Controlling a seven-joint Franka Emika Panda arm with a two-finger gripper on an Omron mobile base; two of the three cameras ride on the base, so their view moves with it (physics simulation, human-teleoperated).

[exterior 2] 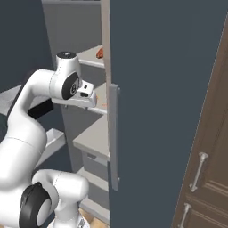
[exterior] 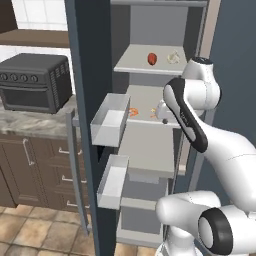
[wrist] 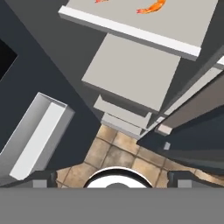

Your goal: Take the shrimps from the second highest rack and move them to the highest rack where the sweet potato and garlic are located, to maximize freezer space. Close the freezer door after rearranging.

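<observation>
Nothing is moved yet: two shrimps (exterior: 134,112) lie on the second highest rack (exterior: 145,95), the sweet potato (exterior: 152,59) and garlic (exterior: 173,58) above on the highest rack, freezer door (exterior: 92,125) open; the hand (exterior: 162,114) seemingly empty, though I cannot tell

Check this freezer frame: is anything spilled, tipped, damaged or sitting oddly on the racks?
Nothing stands out. The sweet potato and garlic sit apart on the highest rack; two shrimps lie flat on the second highest rack, not yet moved. The freezer door hangs open with its bins level.
</observation>
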